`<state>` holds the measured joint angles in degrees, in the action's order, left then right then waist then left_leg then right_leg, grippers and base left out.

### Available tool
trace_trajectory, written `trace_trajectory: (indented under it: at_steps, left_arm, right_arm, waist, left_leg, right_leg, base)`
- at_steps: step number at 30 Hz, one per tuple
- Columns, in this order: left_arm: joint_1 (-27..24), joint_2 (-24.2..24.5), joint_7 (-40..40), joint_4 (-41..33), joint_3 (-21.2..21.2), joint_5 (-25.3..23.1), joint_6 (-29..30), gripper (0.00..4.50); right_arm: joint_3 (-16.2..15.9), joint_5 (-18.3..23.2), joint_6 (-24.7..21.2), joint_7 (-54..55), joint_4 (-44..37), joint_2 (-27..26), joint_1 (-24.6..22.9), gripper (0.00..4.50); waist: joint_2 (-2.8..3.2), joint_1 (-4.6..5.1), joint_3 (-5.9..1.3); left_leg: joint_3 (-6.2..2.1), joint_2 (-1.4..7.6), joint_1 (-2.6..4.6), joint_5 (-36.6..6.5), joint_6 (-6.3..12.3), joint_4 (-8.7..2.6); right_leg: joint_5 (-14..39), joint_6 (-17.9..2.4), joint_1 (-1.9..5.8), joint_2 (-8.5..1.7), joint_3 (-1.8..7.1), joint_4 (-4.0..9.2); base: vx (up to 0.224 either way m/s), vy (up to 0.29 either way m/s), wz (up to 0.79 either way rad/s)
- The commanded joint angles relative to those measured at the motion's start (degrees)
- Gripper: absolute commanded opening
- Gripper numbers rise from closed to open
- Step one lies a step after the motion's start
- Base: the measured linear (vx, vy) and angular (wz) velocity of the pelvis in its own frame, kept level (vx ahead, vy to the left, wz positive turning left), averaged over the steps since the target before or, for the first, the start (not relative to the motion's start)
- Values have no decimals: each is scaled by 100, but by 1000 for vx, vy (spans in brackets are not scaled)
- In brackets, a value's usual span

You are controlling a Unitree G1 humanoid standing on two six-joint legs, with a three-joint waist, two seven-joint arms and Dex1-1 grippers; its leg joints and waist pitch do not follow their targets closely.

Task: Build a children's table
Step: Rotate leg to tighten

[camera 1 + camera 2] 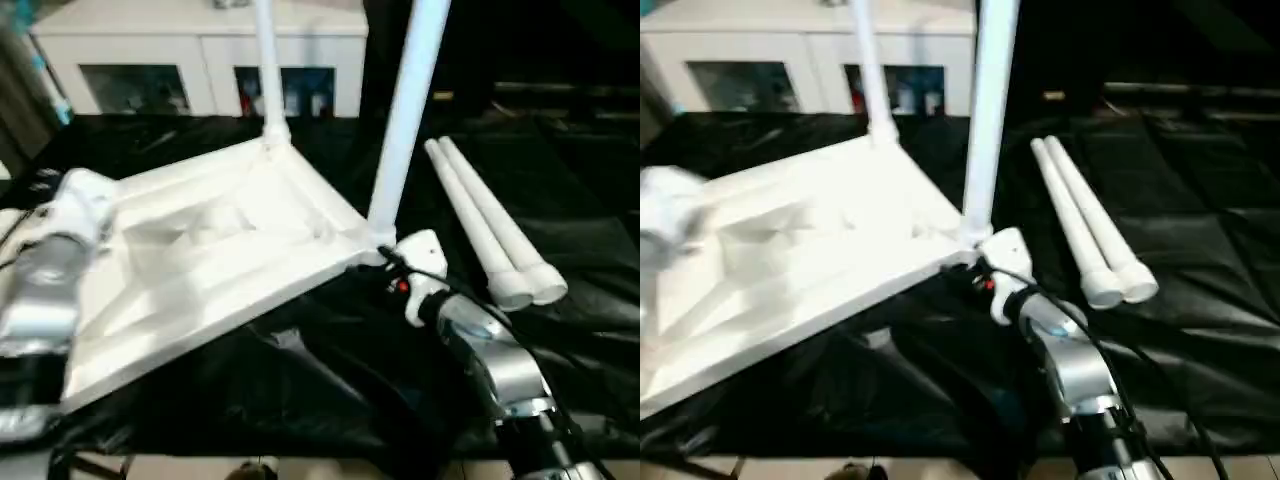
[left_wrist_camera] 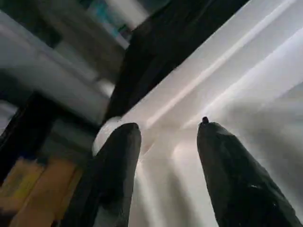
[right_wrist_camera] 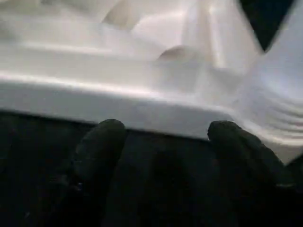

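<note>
The white tabletop (image 1: pixel 200 260) lies underside up on the black cloth. Two white legs stand in its sockets, one at the far corner (image 1: pixel 268 70) and one at the near right corner (image 1: pixel 405 110). Two loose legs (image 1: pixel 490 230) lie side by side on the cloth to the right. My left gripper (image 2: pixel 165 137) is at the tabletop's left edge, fingers apart over the white plastic. My right gripper (image 3: pixel 165 137) is open just in front of the rim (image 3: pixel 118 101), beside the right corner's leg, with only cloth between its fingers.
A white cabinet (image 1: pixel 200 50) with glass-fronted shelves stands behind the work surface. Black cloth (image 1: pixel 330 380) covers the surface, rumpled near the front edge. A strip of light floor (image 1: pixel 300 468) shows below that edge.
</note>
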<state>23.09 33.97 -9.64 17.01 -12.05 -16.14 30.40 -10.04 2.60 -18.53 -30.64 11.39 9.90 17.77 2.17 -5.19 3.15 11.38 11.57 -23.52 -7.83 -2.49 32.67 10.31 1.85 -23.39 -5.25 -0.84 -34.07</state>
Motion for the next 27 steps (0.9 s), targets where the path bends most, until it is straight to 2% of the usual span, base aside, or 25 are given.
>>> trace_trajectory:
  at_steps: [1, 2, 4, 10, 11, 12, 13, 20, 22, 25, 27]
  left_arm:
    - [-79, 80, 39, -203, -80, -80, 231, 188]
    - [-137, 97, 1, -248, -85, -63, 277, 189]
    - [-222, 116, -171, -215, -31, 27, 276, 161]
    - [-363, 214, -445, -134, 153, 82, 479, 122]
    - [-373, 222, -532, -107, 192, 123, 425, 110]
    - [-380, 227, -623, -79, 236, 161, 367, 101]
    - [-373, 225, -837, 22, 363, 225, 275, 95]
    - [-185, 395, -1486, 561, 915, 100, 308, 44]
    - [-75, 550, -2055, 779, 1292, 69, 279, 20]
    - [14, 626, -2505, 808, 1545, 87, 179, 10]
    - [47, 633, -2632, 787, 1598, 113, 152, 1]
  right_arm:
    - [-119, -111, -195, -49, 19, 62, 43, 298]
    - [-156, -139, -271, -68, 52, 66, 68, 290]
    - [-222, -199, -361, -83, 126, 69, 134, 274]
    - [-278, -283, -552, 8, 377, 97, 407, 227]
    - [-264, -272, -560, 11, 411, 89, 438, 212]
    - [-250, -262, -567, 13, 441, 80, 465, 202]
    - [-226, -245, -574, 13, 531, 49, 537, 197]
    - [-216, -262, -382, -15, 1086, -64, 898, 124]
    - [-203, -279, -242, 19, 1519, -129, 1144, 107]
    - [-213, -305, -146, 32, 1860, -188, 1336, 90]
    - [-212, -304, -129, 28, 1954, -212, 1391, 63]
  waist:
    - [36, 21, -384]
    - [41, 12, -388]
    - [24, 22, -386]
    - [33, 25, -406]
    - [-21, 31, -408]
    - [-21, 31, -408]
    - [-6, 19, -413]
    - [-10, 33, -431]
    - [-18, 40, -442]
    - [-3, 36, -434]
    - [-4, 39, -438]
  left_leg:
    - [-127, 96, 248, -2316, -384, -430]
    - [-120, 88, 265, -2340, -378, -421]
    - [-127, 83, 253, -2393, -387, -428]
    - [-123, 77, 249, -2280, -386, -415]
    - [-120, 72, 233, -2226, -363, -411]
    - [-120, 72, 233, -2226, -363, -411]
    - [-124, 70, 251, -2218, -355, -408]
    - [-124, 75, 261, -2267, -436, -416]
    - [-120, 61, 273, -2299, -439, -403]
    - [-122, 85, 285, -2335, -481, -414]
    - [-120, 82, 283, -2293, -495, -414]
  right_leg:
    - [1524, -813, 77, -127, 66, 388]
    - [1586, -789, 54, -125, 71, 401]
    - [1663, -756, 60, -128, 69, 410]
    - [1475, -784, 60, -131, 73, 389]
    - [1462, -794, 78, -134, 71, 383]
    - [1462, -794, 78, -134, 71, 383]
    - [1495, -814, 55, -135, 71, 386]
    - [1292, -829, 63, -131, 73, 364]
    - [1358, -895, 53, -142, 74, 366]
    - [1307, -930, 54, -151, 78, 363]
    - [1251, -972, 63, -147, 75, 346]
  base:
    - [0, 0, 0]
    - [0, 0, 0]
    - [0, 0, 0]
    - [0, 0, 0]
    - [0, 0, 0]
    - [0, 0, 0]
    - [0, 0, 0]
    - [0, 0, 0]
    - [0, 0, 0]
    - [0, 0, 0]
    - [0, 0, 0]
